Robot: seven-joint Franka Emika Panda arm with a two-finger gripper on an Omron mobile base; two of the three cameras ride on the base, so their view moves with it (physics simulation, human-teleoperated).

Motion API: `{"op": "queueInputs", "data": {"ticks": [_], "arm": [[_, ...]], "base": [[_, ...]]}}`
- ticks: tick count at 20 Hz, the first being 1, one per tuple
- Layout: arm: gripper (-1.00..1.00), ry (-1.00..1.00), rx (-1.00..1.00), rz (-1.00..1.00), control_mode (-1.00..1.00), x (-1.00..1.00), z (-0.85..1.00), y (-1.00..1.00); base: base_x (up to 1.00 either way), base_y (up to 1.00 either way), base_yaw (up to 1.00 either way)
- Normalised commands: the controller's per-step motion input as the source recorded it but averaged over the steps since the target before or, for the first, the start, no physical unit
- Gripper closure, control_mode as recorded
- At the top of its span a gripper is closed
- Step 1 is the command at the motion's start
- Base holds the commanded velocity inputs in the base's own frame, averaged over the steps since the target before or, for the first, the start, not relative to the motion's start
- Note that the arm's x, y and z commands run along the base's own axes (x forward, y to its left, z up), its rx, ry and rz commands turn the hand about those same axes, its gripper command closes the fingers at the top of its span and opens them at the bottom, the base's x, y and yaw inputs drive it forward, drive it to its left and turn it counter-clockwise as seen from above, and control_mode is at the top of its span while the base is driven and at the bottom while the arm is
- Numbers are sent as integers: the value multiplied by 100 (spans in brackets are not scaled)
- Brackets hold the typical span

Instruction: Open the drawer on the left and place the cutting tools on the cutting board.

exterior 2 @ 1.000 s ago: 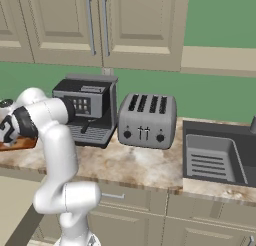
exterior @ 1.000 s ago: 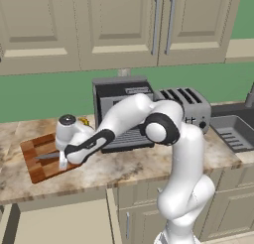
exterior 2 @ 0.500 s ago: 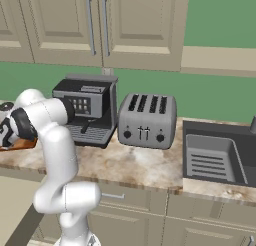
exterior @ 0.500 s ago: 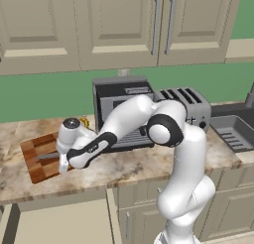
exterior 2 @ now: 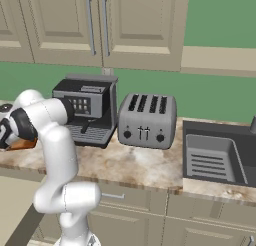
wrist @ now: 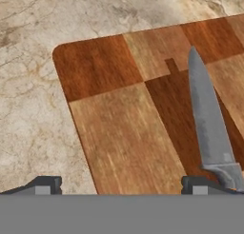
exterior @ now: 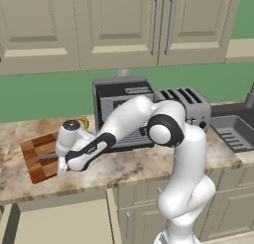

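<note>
Gripper hovered low over the cutting board, fingers spread wide, holding nothing. Grey knife lay flat on the board beside the right fingertip. Best move: lift straight up, avoid nudging the blade.

The robot is a glossy white arm of rounded, tubular segments with dark charcoal rings at its joints. Its hand is white with a dark band, ending in two small dark fingertips.

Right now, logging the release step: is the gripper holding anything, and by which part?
Nothing is held. The gripper is open above the cutting board, and the knife lies flat on it beside the right fingertip.
</note>
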Motion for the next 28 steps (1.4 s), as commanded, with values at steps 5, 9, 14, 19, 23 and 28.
{"op": "queueInputs", "data": {"ticks": [5,9,14,19,23,28], "arm": [[-100,5,0,0,-100,-18,0,16],[-100,0,0,0,-100,-13,0,18],[-100,0,0,1,-100,-14,0,15],[-100,0,0,7,-100,-16,0,15],[-100,0,0,5,-100,-13,0,12],[-100,0,0,2,-100,0,0,20]], "base": [[0,0,0],[0,0,0],[0,0,0],[0,0,0],[0,0,0],[0,0,0]]}}
